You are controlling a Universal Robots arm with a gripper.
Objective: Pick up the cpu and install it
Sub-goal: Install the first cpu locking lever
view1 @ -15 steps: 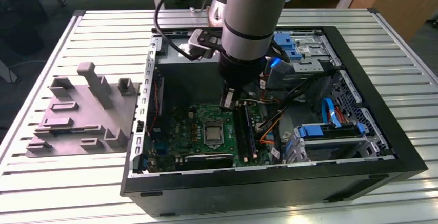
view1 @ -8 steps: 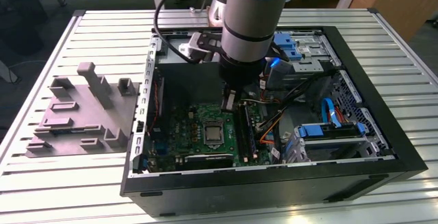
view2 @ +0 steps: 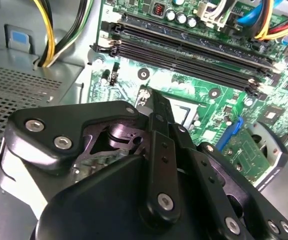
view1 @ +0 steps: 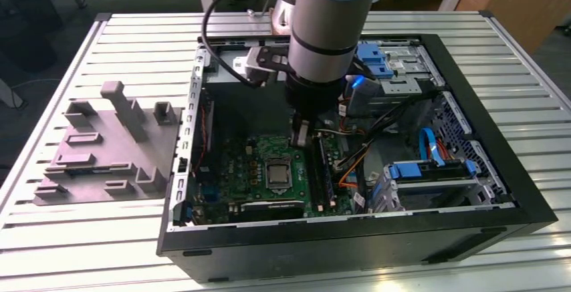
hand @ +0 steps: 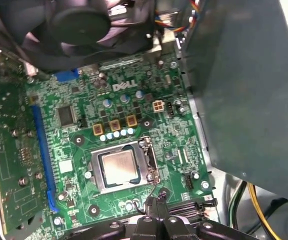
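While seated in motherboard socket [hand: 120, 167], cpu [hand: 118, 166] shows silvery square top; end effector [hand: 158, 204] clenched, empty.

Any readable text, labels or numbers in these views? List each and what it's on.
White logo on the circuit board, first wrist view: a maker's mark, left unquoted.
Print on the cpu lid, first wrist view: too faint to read.
White lettering beside the memory slots, second wrist view: too small to read.
Exterior view: nothing legible.

Overhead exterior; wrist views near motherboard [hand: 134, 145]
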